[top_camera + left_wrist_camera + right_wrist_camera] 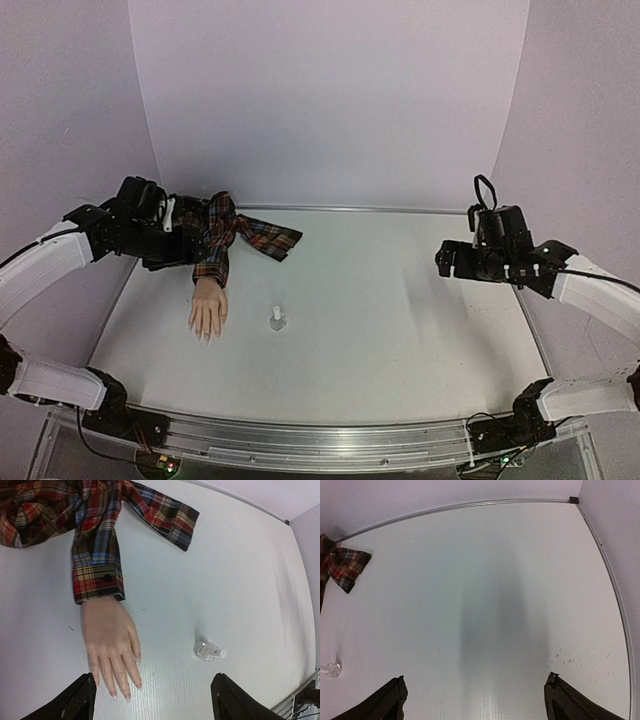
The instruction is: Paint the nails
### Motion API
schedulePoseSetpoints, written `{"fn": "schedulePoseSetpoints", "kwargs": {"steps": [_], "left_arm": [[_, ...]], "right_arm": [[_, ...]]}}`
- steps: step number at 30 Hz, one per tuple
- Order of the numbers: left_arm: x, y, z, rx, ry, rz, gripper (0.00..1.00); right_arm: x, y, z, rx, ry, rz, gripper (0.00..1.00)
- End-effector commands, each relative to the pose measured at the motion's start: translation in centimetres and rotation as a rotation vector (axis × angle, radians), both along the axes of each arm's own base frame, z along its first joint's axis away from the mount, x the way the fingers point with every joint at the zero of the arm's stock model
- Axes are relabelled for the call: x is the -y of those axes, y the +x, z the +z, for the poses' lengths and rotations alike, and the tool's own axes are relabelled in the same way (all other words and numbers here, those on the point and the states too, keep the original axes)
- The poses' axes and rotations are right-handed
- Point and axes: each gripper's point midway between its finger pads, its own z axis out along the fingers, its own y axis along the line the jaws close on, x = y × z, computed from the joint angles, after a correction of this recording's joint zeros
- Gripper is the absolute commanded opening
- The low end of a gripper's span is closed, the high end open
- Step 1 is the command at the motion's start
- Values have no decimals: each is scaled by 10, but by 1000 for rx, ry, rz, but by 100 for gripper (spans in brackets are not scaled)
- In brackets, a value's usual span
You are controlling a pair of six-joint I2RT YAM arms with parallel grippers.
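A flesh-coloured mannequin hand [209,310] in a plaid sleeve [214,240] lies palm down on the table, fingers toward the near edge. It also shows in the left wrist view [110,645], where its pale nails [126,698] tip the fingers. A small clear bottle with a white cap [277,319] lies right of the hand and shows in the left wrist view [209,651] too. My left gripper [152,702] is open and empty, raised above the sleeve at the back left. My right gripper [475,700] is open and empty, raised over the table's right side.
The plaid shirt is bunched at the back left, one loose cuff [275,238] spread toward the middle. The white table [400,320] has a metal rail along its near edge [320,440] and lilac walls behind. The bottle shows at the left edge of the right wrist view [330,669].
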Motion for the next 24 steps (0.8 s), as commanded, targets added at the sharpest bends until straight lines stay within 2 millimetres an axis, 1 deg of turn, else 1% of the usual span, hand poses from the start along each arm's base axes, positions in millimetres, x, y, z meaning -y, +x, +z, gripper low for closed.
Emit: {"fn": "schedulePoseSetpoints", "kwargs": {"steps": [1, 6, 10, 13, 14, 16, 19, 20, 22, 24], "left_arm": [[31, 1, -13, -5, -24, -33, 82], [73, -13, -37, -48, -20, -114, 82], [108, -26, -55, -76, -6, -182, 81], [137, -37, -67, -98, 12, -246, 79], [145, -40, -70, -104, 19, -266, 78], [157, -43, -79, -120, 32, -288, 77], [169, -40, -94, -144, 61, -306, 73], [173, -38, -97, -148, 69, -312, 72], [181, -33, -101, -152, 84, -323, 70], [180, -25, -105, -136, 124, -308, 66]], "right_arm": [[-14, 3, 20, 93, 62, 68, 98], [-15, 0, 17, 153, 101, 78, 98], [-13, 6, 8, 150, 88, 57, 97], [-22, 12, -3, 85, 53, 92, 85], [-27, 11, -6, 62, 56, 114, 86], [-38, 8, -8, 44, 87, 172, 97], [-50, 3, -3, 67, 143, 235, 98], [-48, 2, -1, 81, 150, 223, 98], [-36, 3, 4, 119, 141, 160, 98], [-9, 8, 6, 159, 97, 12, 98]]}}
